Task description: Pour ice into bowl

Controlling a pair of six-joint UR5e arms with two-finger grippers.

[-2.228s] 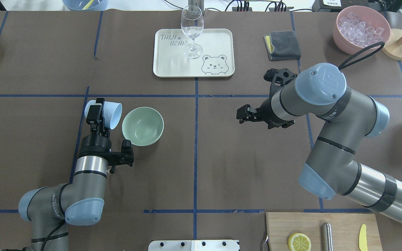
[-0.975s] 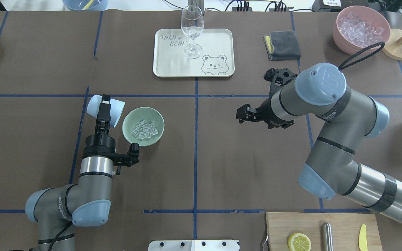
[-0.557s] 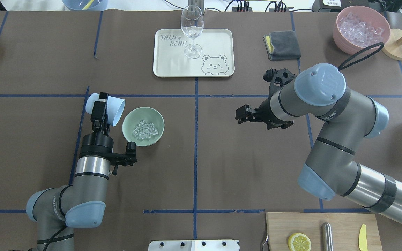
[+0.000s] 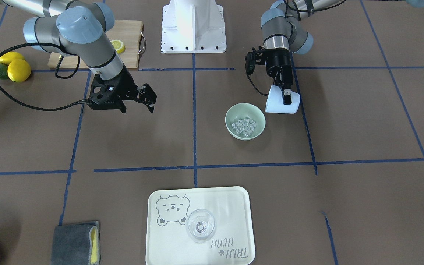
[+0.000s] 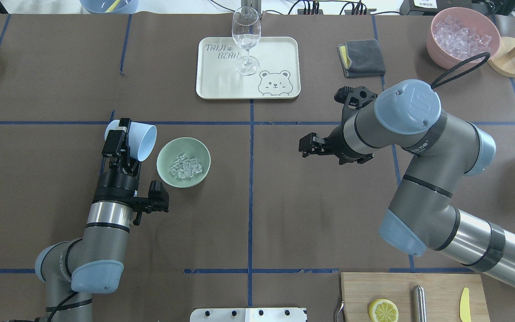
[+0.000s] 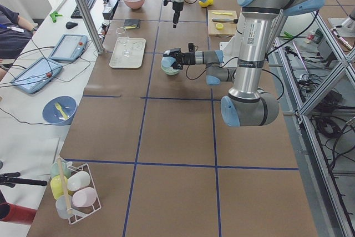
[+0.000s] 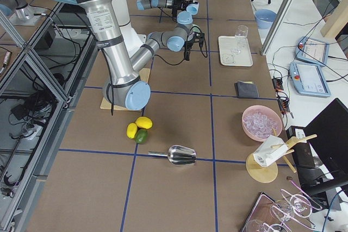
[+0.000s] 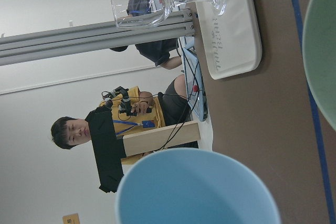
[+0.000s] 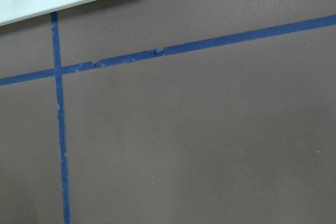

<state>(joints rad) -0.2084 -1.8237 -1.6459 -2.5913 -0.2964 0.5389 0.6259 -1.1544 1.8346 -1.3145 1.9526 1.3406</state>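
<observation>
Grips tilted blue cup point(image 5: 145, 141) in left gripper point(image 5: 119, 142) just beside bowl point(image 5: 164, 154) of ice point(image 5: 186, 166), holds right gripper point(image 4: 137, 106) spread, empty, well apart.

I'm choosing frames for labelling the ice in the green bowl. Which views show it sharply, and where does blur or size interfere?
Overhead exterior: ice in the bowl is sharp, with small glints. Front-facing: equally crisp. Left wrist: the cup looms close and soft-edged, bowl only an edge sliver, no ice. Exterior left: cubes too small to resolve.

L tool point(image 5: 122, 134) clamped; R tool point(image 4: 138, 107) spread.
</observation>
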